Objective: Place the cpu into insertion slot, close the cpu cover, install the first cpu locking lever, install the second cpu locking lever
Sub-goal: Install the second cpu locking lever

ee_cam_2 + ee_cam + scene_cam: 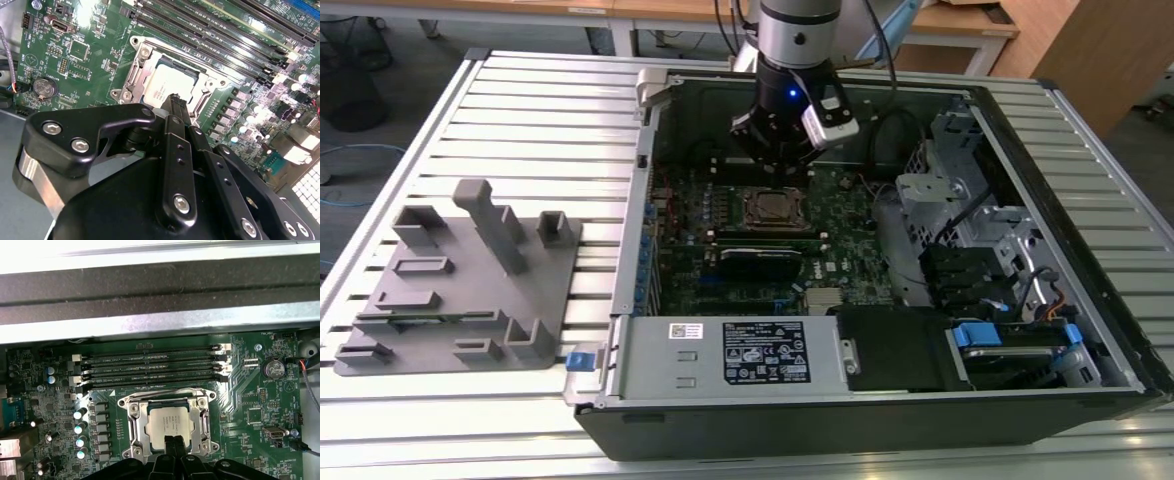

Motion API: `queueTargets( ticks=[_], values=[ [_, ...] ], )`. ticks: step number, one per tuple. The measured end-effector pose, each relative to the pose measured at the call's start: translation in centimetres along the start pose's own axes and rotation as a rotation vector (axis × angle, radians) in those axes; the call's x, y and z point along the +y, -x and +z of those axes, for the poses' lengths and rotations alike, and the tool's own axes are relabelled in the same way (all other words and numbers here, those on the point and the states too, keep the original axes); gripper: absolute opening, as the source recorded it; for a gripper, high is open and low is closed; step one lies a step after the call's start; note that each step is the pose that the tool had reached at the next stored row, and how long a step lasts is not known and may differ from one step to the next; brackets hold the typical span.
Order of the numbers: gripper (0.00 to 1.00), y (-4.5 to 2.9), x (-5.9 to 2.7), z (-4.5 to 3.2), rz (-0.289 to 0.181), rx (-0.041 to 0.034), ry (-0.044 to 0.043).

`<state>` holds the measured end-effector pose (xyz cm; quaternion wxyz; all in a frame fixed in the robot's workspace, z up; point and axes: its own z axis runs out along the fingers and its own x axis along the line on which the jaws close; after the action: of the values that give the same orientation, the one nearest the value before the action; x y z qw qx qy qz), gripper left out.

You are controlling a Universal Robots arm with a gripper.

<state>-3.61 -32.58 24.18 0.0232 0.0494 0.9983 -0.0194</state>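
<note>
The cpu [168, 427] [170, 87] lies flat in the insertion slot [167, 405] on the green board, its silver-tan top facing up. The cpu cover [135, 426] [134, 75], a silvery frame, lies down around it. A thin wire lever [167, 392] runs along one side of the socket. My gripper [173, 444] [175, 101] [781, 176] hangs just above the near edge of the cpu, shut with nothing between its fingers. In the exterior view the socket [775, 208] sits right below the arm.
Long memory slots [150, 365] run beside the socket. A black graphics card [761, 262] and a grey power supply [734, 355] lie nearer the case front. Drive cages [961, 230] fill the exterior view's right. A grey fixture tray [467, 290] stands on the slatted table.
</note>
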Motion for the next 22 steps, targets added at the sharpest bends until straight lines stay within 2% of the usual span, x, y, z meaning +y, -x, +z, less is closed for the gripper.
queueTargets(
  ticks=[11, 22],
  values=[
    [0.11, 0.05, -0.51, 0.02, 0.0, 0.0, 0.0],
    [0.11, 0.16, -1.68, 0.07, 0.0, 0.0, -0.0001]
  ],
)
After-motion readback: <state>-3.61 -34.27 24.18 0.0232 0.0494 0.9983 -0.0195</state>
